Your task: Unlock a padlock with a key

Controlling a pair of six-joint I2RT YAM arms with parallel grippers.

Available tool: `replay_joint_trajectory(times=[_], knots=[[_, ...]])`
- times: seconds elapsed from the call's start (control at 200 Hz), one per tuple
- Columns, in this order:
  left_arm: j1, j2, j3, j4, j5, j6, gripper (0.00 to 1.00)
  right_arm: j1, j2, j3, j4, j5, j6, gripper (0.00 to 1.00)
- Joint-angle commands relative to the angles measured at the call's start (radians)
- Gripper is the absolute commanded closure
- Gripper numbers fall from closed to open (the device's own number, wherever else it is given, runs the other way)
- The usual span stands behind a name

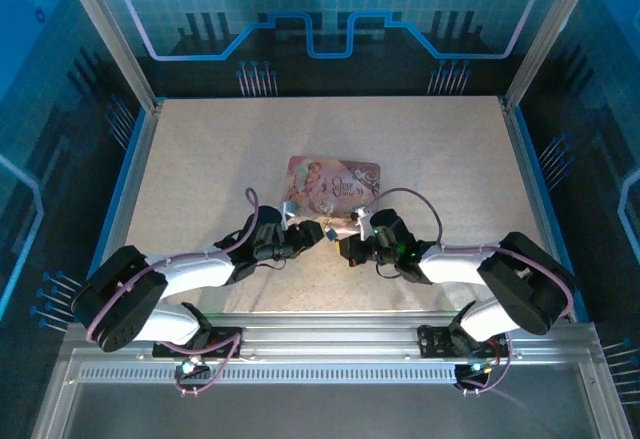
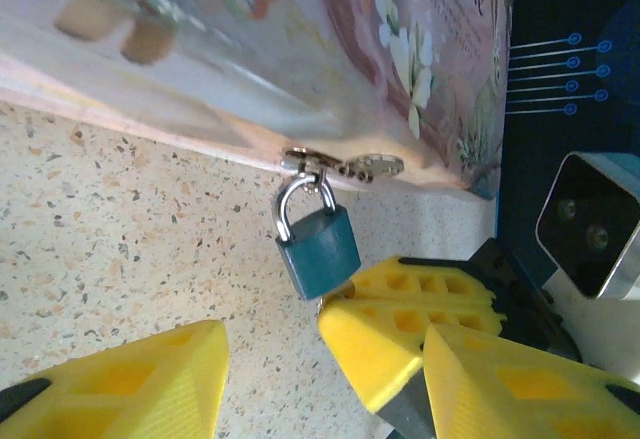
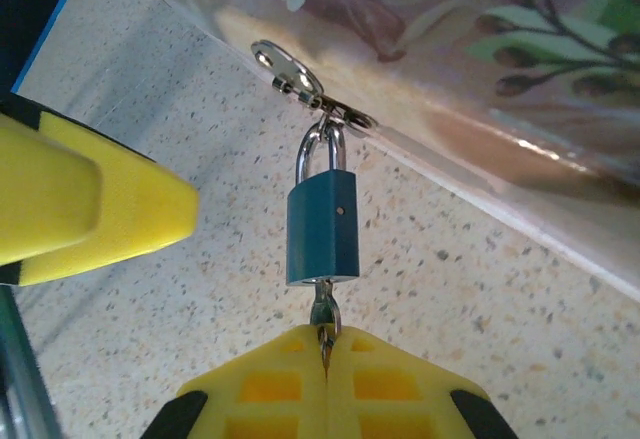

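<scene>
While, overhead, the pink box [image 1: 335,181] is lying midway between the tabletop's [image 1: 200,159] side edges, the left claw [image 1: 305,236] is gaping empty. Left wrist: the teal metal padlock [image 2: 318,249] is hanging off the box's hasp [image 2: 310,164]. Right wrist: the nearer right claw [image 3: 325,337] is pinching the key [image 3: 322,309] in the padlock's base, lock axis aiming straight at it.

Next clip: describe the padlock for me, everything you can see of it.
The padlock is small: a teal block body, painted-looking, with a dot on one face, and a silvery shackle that looks closed, hooked through a metal hasp on the edge of the pink box. It stretches out over the speckled table, keyhole end toward the right gripper, which is shut on the key inserted in it.
</scene>
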Motion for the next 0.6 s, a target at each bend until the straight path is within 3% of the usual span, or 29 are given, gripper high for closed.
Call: replay_joint_trajectory(times=[0.0, 0.595], knots=[[0.006, 0.027, -0.016, 0.074, 0.009, -0.042, 0.46, 0.015, -0.036, 0.014, -0.05, -0.051, 0.081, 0.98], [-0.042, 0.189, -0.014, 0.264, 0.016, -0.131, 0.54, 0.024, -0.088, 0.049, -0.098, -0.071, 0.262, 0.97]])
